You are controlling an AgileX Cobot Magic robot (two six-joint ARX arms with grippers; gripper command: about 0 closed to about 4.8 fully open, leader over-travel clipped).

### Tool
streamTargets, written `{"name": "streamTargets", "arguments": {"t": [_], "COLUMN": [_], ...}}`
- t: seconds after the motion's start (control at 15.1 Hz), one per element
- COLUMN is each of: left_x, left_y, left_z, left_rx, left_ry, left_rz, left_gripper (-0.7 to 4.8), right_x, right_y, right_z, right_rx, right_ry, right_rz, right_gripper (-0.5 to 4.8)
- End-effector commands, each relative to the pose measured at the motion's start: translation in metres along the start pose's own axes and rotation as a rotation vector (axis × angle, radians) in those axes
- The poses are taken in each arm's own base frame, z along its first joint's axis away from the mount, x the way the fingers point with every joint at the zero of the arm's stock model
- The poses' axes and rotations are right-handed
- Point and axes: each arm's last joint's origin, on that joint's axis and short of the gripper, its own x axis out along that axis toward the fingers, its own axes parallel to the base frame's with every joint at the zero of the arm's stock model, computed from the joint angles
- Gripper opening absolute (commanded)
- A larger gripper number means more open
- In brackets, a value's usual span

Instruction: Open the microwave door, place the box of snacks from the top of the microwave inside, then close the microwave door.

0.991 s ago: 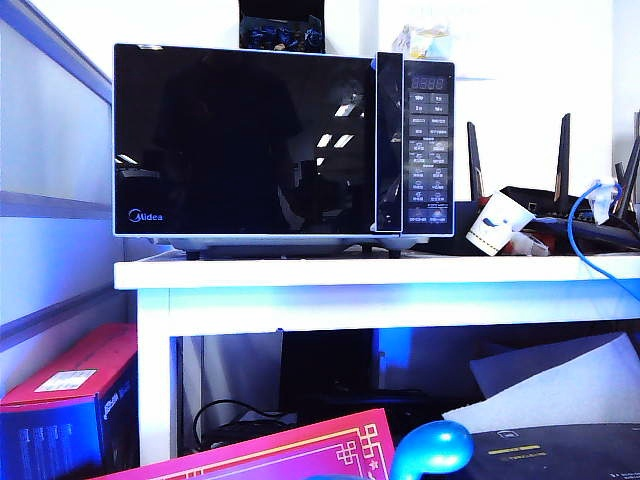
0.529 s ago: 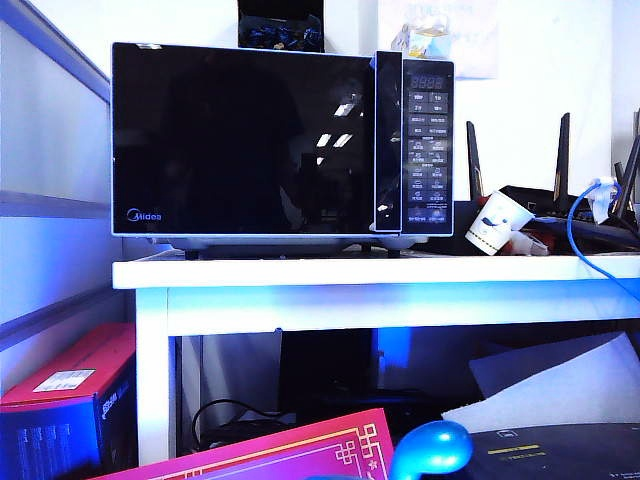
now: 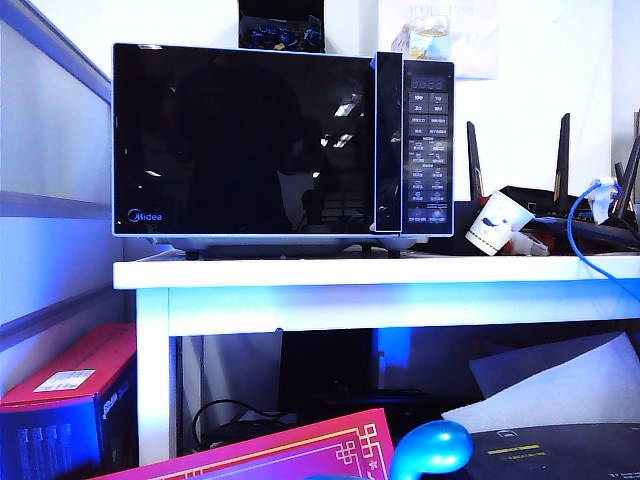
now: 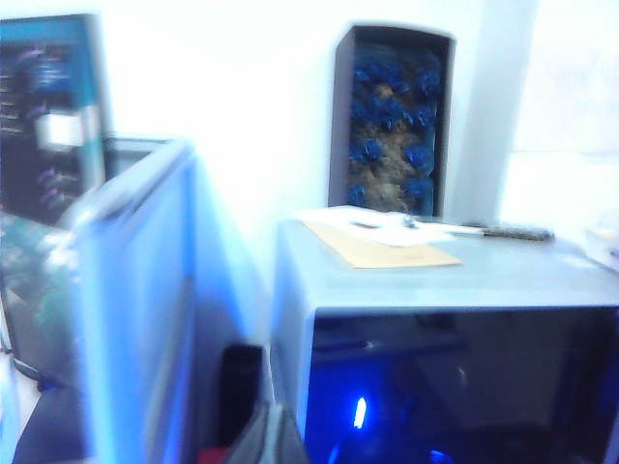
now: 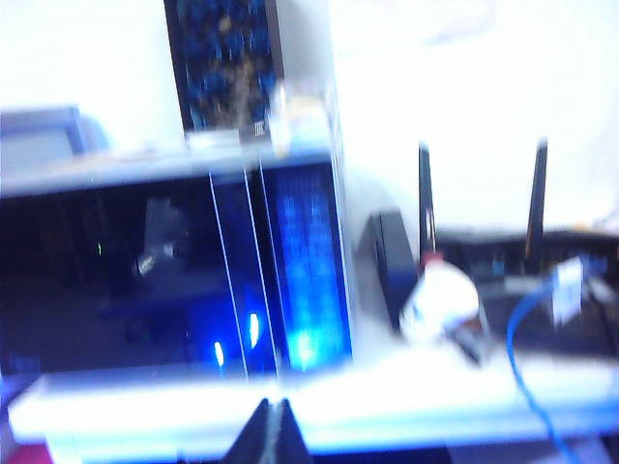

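Microwave (image 5: 174, 261) beyond shut right tool (image 5: 270, 425)

The big black microwave (image 3: 283, 140) sits with its shiny door (image 3: 243, 140) shut. The small pale snack box (image 3: 425, 38) rests on top, right side.

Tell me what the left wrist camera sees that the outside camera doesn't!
Only the left wrist view shows papers lying on top of the microwave, plus a tip of the left claw at the picture's edge. Only the exterior view shows the button panel, the paper cup and the white table; no claw appears there. Both show the microwave and the black box of blue pieces.
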Motion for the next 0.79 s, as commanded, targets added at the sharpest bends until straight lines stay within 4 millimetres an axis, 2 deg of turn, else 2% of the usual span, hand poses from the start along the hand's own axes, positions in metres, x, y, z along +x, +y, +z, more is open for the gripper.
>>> {"name": "streamTargets", "arguments": {"t": [0.07,0.13,0.26,0.33,0.53,0.59,0.79], "left_x": [0.035,0.053,0.078,0.09,0.111,0.115,0.123], "left_y": [-0.011,-0.017,-0.028,-0.034,-0.047,-0.048,-0.048], "left_z": [0.056,0.076,0.098,0.105,0.111,0.11,0.102], "left_rx": [0.046,0.05,0.052,0.046,0.012,0.004,0.016], "left_ry": [0.015,0.025,0.088,0.139,0.179,0.185,0.229], "left_rz": [-0.132,-0.205,-0.356,-0.486,-0.738,-0.761,-0.647], "left_gripper": [-0.05,-0.05,-0.05,-0.05,-0.05,-0.05,-0.05], "right_x": [0.022,0.037,0.06,0.074,0.104,0.114,0.151], "right_y": [0.011,0.018,0.029,0.037,0.048,0.052,0.055], "right_z": [0.039,0.054,0.068,0.071,0.066,0.063,0.048], "right_rx": [0.0,-0.008,-0.042,-0.06,-0.06,-0.056,-0.051], "right_ry": [-0.011,0.001,0.026,0.051,0.057,0.04,-0.015], "right_rz": [0.012,0.038,0.096,0.159,0.207,0.207,0.168], "right_gripper": [-0.02,-0.02,-0.02,-0.02,-0.02,-0.02,-0.02]}}
